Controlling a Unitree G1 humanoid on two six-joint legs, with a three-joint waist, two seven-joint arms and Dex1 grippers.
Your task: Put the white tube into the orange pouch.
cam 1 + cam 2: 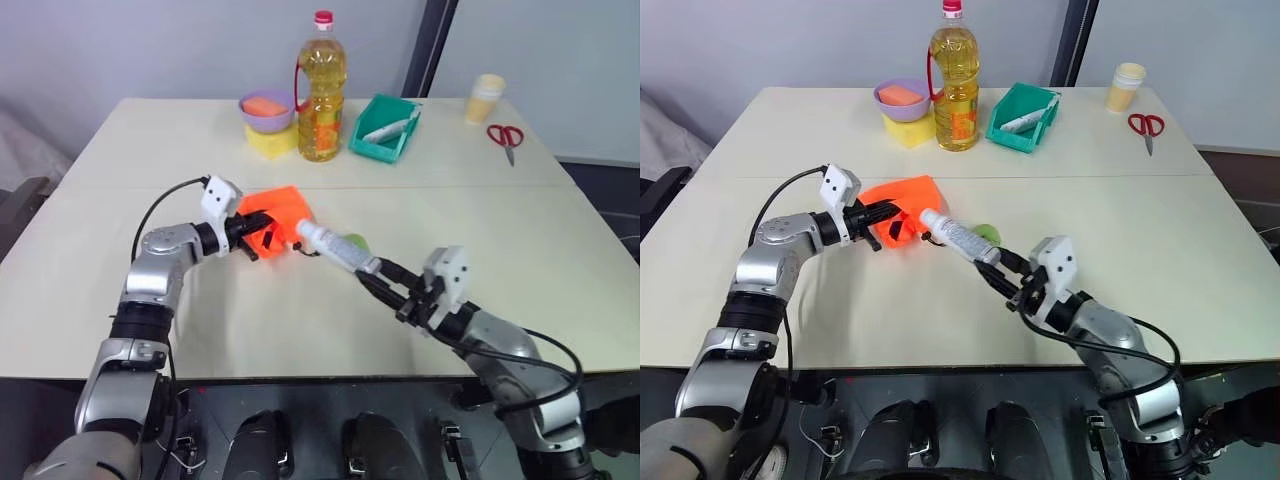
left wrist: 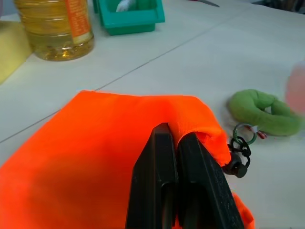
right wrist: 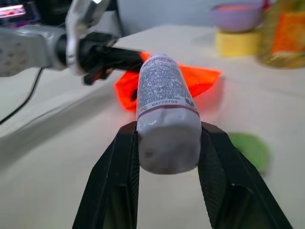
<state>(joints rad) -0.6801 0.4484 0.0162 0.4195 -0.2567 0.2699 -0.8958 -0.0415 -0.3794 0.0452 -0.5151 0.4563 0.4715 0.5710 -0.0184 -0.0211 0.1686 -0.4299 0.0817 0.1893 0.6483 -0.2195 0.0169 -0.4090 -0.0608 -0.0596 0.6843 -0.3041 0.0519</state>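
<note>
Right gripper (image 1: 392, 283) holds the white tube (image 1: 338, 249) by its rear end, both fingers clamped on the barrel. The tube sticks out straight ahead of the fingers, roughly level above the table (image 1: 520, 230), with its free end pointing toward the orange pouch (image 1: 275, 222).

Left gripper (image 1: 258, 228) is pinched shut on the upper fabric edge of the pouch and holds it lifted off the table surface. In the left wrist view the two fingers (image 2: 183, 181) lie pressed together with orange cloth between them; the black cord and its green ring (image 2: 243, 135) hang just beside.

Key relation: the tube's long axis lines up toward the pouch, tip very near or just touching the pouch's near edge; cannot tell whether it has entered. The mouth opening itself is not clearly visible.

Judgement: next move is a push along the tube's own axis, away from the right gripper; risk is the tip catching on folded fabric.
</note>
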